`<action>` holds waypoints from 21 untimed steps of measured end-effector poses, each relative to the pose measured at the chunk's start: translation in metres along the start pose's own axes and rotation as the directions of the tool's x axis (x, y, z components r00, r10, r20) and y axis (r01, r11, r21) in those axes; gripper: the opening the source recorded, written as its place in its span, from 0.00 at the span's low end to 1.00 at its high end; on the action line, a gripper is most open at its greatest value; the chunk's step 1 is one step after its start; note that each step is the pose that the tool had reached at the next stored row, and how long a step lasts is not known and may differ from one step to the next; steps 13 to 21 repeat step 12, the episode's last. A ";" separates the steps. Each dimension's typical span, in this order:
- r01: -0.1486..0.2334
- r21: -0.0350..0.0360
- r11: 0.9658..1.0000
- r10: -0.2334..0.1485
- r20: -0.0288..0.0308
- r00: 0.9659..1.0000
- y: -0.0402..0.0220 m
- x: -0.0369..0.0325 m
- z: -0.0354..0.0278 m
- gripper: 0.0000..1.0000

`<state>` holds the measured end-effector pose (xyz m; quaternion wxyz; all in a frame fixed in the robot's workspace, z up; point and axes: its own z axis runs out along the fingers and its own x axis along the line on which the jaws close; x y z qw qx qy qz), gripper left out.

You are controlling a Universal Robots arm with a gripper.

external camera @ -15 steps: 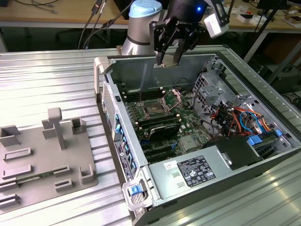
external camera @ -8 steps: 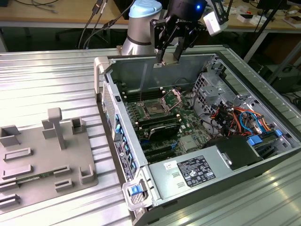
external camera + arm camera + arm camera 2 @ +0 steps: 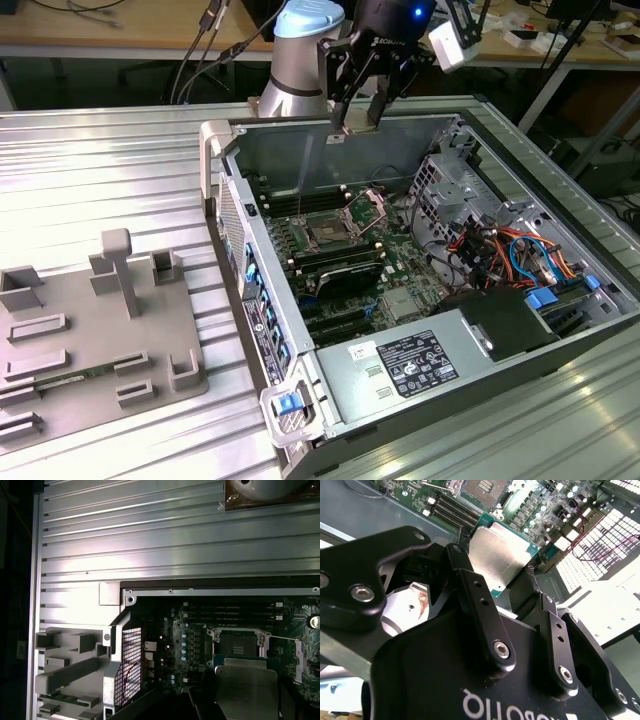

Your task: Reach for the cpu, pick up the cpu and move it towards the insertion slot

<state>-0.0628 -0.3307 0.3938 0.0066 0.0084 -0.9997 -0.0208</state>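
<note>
Cpu hung clamped in the gripper above the open case in the exterior view, sat gripped by its edges in both wrist views, and was best kept level over the insertion slot.

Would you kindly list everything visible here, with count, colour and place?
cpu: one, silver, held in the gripper above the case.
insertion slot: one, dark centre, metal frame, on the green board.
case: one, grey, open, on the ribbed table.
tray: one, grey, at the exterior view's left.
power supply: one, grey, near corner of the case.
cables: several, orange and blue, the exterior view's right.
gripper: one, black, shut on the cpu.
</note>
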 end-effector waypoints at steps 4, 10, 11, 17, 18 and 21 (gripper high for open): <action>0.000 0.000 1.000 0.000 0.000 1.000 0.0017 -0.0026 0.0001 0.55; 0.001 0.000 1.000 -0.001 0.000 1.000 0.0024 -0.0028 0.0002 0.55; 0.001 0.000 1.000 -0.001 0.000 1.000 0.0024 -0.0028 0.0003 0.55; 0.001 0.000 1.000 -0.001 0.000 1.000 0.0024 -0.0028 0.0002 0.55; 0.001 0.000 1.000 -0.001 0.000 1.000 0.0024 -0.0028 0.0002 0.55; 0.001 0.000 1.000 -0.001 0.000 1.000 0.0024 -0.0028 0.0002 0.55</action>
